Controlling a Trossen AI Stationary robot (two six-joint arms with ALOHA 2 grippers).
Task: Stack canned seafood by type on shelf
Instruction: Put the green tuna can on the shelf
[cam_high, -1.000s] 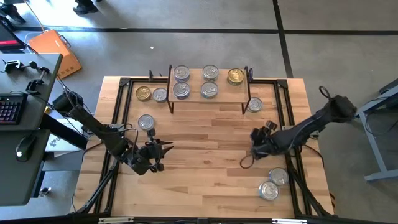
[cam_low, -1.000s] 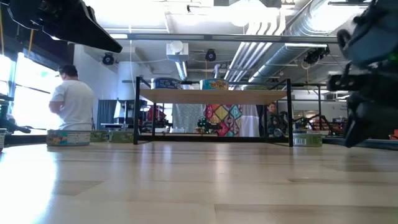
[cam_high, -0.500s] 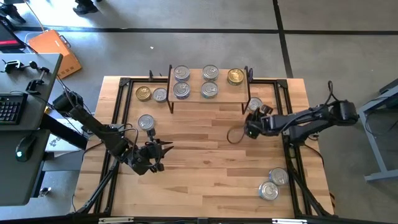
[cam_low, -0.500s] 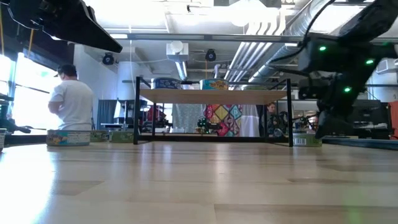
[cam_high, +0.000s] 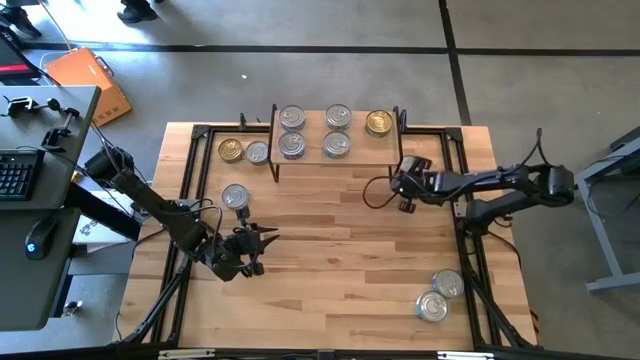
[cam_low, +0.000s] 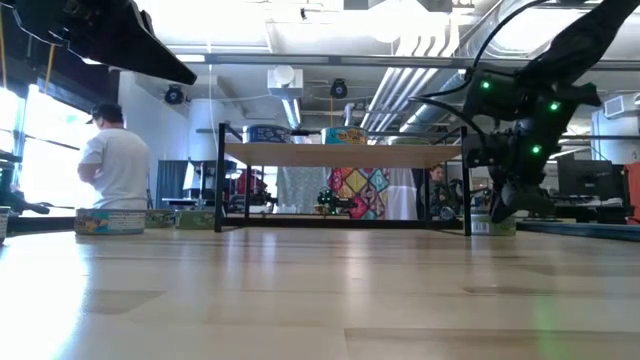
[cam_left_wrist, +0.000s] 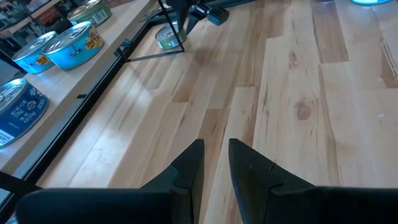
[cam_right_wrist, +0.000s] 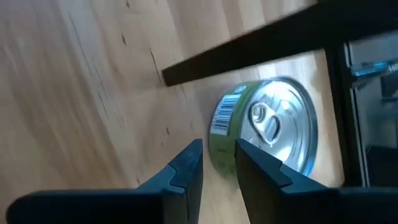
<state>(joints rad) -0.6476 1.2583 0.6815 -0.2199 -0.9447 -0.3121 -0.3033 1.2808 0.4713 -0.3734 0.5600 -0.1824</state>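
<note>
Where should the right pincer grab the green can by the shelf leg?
Across its round side wall, coming from above. The green can lies flat, lid up, close beside the shelf leg, so set the right pincer fingers clear of that leg.

Two matte-black jointed arms are seen. Thin black cables are looped beside the right arm's two-finger gripper (cam_high: 399, 187); green indicator lights are lit on its wrist. Flat, angular dark fingers (cam_left_wrist: 189, 169) are seen on the left arm's two-finger gripper (cam_high: 262, 242).
</note>
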